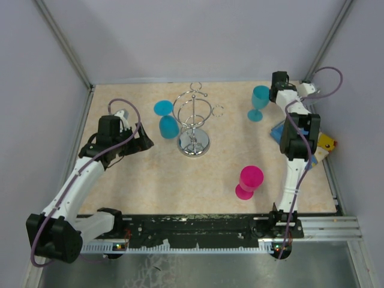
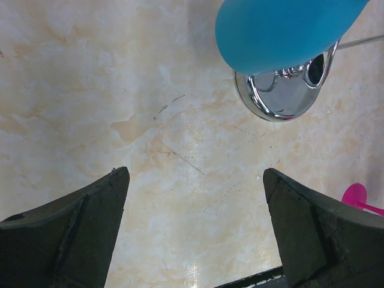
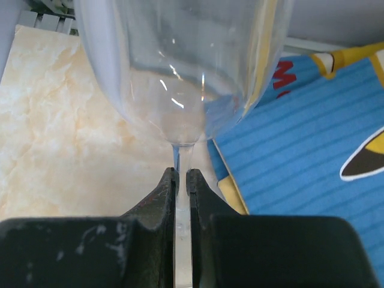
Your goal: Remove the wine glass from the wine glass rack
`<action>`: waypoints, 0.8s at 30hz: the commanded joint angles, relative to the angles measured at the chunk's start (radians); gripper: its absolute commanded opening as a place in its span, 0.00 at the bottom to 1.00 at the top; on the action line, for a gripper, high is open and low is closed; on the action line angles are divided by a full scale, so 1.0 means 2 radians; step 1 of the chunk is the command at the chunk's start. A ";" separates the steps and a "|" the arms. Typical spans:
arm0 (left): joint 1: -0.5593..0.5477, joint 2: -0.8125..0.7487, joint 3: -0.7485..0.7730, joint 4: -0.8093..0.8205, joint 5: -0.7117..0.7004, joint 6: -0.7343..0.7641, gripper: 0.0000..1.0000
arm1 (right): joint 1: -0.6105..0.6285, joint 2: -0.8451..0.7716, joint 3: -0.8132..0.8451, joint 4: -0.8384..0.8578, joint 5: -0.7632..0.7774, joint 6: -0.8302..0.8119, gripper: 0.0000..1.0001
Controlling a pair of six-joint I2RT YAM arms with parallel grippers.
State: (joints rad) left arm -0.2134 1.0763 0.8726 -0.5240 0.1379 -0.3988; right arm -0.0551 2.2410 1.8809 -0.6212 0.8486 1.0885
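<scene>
The chrome wine glass rack stands mid-table on its round mirror base. A blue wine glass hangs upside down on its left side; its bowl fills the top of the left wrist view. My left gripper is open and empty, low over the table just left of that glass. My right gripper is shut on the stem of a colourless see-through wine glass, which stands upright at the far right, away from the rack. Its bowl is above my fingers.
A pink wine glass stands upright near the front, right of centre; its foot shows in the left wrist view. A blue striped mat with yellow trim lies at the right edge under my right arm. Grey walls enclose the table.
</scene>
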 commanded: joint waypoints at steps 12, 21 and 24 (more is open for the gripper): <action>0.002 0.002 -0.002 0.014 0.008 0.003 0.98 | -0.001 -0.223 -0.285 0.430 0.054 -0.287 0.00; 0.002 0.000 0.000 0.015 0.027 0.002 0.98 | -0.001 -0.370 -0.454 0.525 0.002 -0.357 0.00; 0.002 -0.002 -0.003 0.019 0.036 0.002 0.98 | 0.000 -0.431 -0.537 0.590 -0.056 -0.389 0.00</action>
State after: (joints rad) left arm -0.2134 1.0866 0.8722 -0.5209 0.1707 -0.3996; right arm -0.0551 1.5349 0.9604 0.3084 0.8406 0.4183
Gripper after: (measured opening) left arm 0.981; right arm 0.055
